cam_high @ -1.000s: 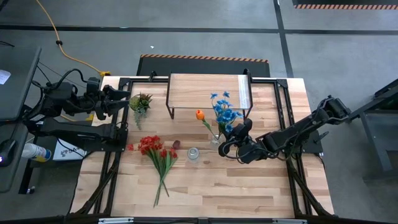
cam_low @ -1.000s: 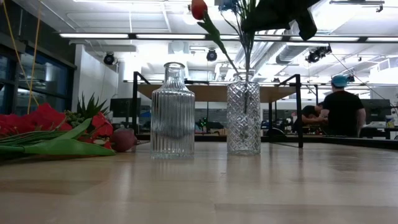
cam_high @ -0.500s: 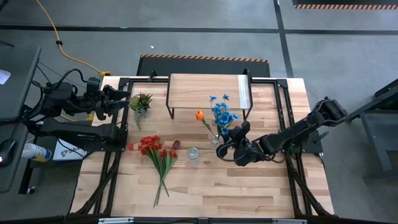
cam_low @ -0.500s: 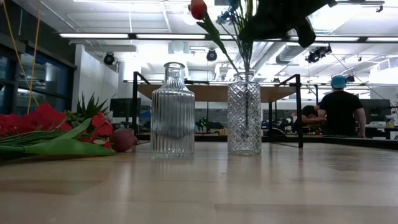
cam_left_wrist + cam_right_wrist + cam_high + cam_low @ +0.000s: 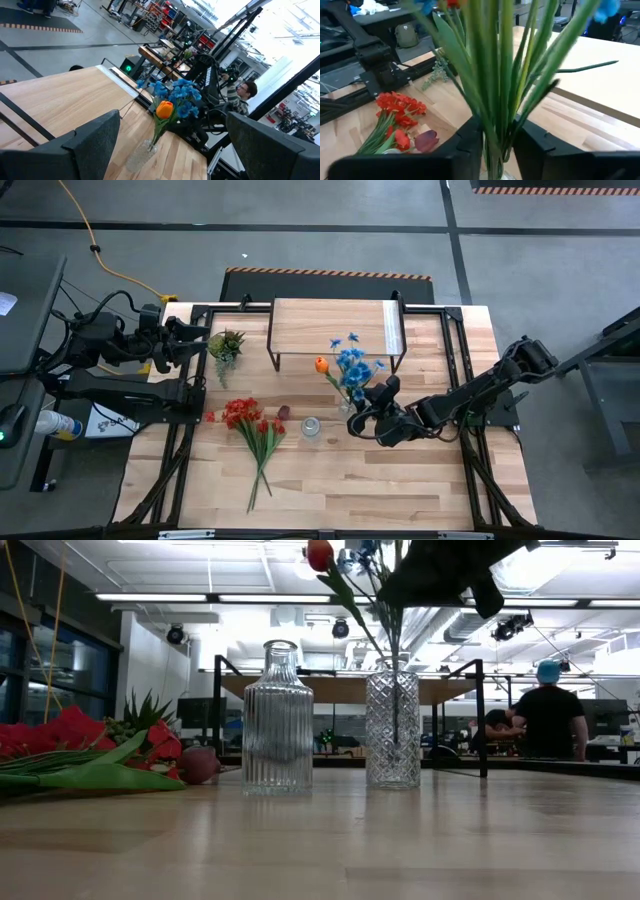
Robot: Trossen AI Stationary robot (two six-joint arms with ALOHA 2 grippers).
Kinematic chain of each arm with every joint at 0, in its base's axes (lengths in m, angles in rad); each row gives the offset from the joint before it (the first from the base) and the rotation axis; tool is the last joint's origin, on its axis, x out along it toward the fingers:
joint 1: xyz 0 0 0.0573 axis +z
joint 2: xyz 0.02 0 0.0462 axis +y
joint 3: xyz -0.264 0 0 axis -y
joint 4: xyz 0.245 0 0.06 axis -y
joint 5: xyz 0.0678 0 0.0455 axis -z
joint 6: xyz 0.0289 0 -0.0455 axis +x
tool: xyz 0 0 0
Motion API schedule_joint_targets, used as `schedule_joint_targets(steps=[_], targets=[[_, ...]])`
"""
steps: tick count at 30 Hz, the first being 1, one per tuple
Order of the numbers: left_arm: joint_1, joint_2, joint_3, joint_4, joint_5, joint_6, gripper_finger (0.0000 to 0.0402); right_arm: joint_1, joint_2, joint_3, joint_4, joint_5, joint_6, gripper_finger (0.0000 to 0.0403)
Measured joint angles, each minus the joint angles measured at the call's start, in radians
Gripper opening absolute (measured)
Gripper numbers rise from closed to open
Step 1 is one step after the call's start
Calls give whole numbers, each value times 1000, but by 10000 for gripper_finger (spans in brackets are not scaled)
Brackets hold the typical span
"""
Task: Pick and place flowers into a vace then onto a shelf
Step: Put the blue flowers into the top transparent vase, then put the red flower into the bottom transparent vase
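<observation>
Right tool (image 5: 362, 416) sat around the blue flowers' (image 5: 352, 366) stems in the cut-glass vase (image 5: 392, 730), fingers slightly parted with green stems between them; left tool (image 5: 190, 343) waited wide open and empty at the bench (image 5: 400, 490) edge. Red flowers (image 5: 247, 420) and a maroon tulip (image 5: 283, 412) lay flat on the light wood, the shelf (image 5: 330, 328) stood behind. A person (image 5: 551, 712) sat in the bright workshop beyond.

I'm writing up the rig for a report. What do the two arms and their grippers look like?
Both arms are black and jointed. The left arm has black cables bunched around its base. The right arm is a slim chain of dark segments. The right gripper has two chunky matte-black fingers; the left gripper has broad dark ones.
</observation>
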State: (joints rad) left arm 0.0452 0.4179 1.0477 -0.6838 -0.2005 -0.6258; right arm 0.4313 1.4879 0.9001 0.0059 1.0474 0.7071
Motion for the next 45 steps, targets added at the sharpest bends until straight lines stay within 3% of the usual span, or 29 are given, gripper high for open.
schedule_joint_targets(steps=[10,22,34,45], targets=[[0,0,0,0,0,0,399,0,-3,0,1,-9,-17,167],[0,0,0,0,1,0,399,1,-4,50,-38,-100,-82,208],[0,0,0,0,15,0,399,1,-5,164,-405,-107,38,242],[0,0,0,0,16,19,399,1,-5,297,-683,-311,84,246]])
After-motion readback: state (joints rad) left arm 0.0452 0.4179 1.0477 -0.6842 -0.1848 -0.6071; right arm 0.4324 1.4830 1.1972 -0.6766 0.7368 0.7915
